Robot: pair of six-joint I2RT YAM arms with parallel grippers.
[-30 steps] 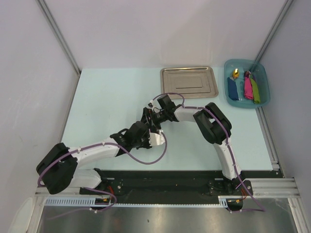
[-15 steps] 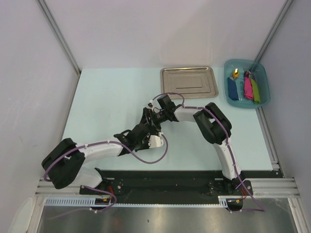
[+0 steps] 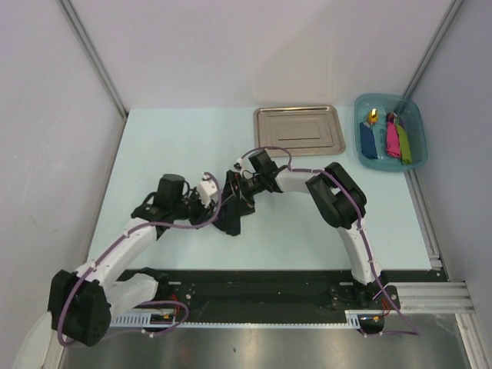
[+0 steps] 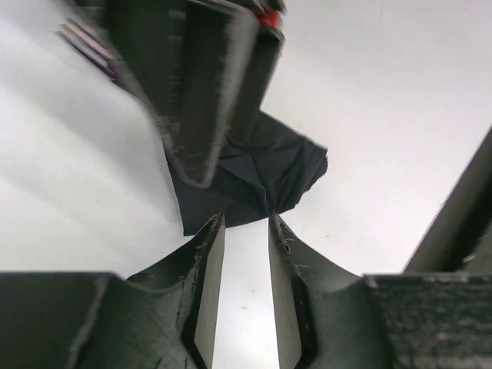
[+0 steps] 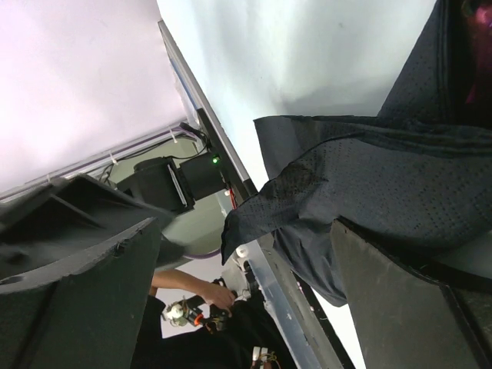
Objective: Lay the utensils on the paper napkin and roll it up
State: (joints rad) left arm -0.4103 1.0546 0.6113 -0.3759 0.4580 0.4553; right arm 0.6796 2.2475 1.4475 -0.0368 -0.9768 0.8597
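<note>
The paper napkin (image 3: 234, 209) lies crumpled and partly rolled at the table's middle, a black bundle between both grippers. In the left wrist view the paper napkin (image 4: 257, 175) sits just beyond my left gripper (image 4: 246, 221), whose jaws stand a little apart with nothing between them. My left gripper (image 3: 217, 204) is at the bundle's left side. My right gripper (image 3: 241, 190) hangs over the bundle from the far right, jaws wide. Folds of the napkin (image 5: 369, 177) drape against one of its fingers (image 5: 400, 307). The utensils are partly hidden.
A shiny steel tray (image 3: 298, 131) lies at the table's back. To its right a teal bin (image 3: 415, 115) holds blue, pink and green items. A black rail (image 3: 254, 280) runs along the near edge by the arm bases.
My left arm has swung from the napkin's near side round to its left. Its jaws, shut before, now stand slightly apart. The right arm has not moved.
</note>
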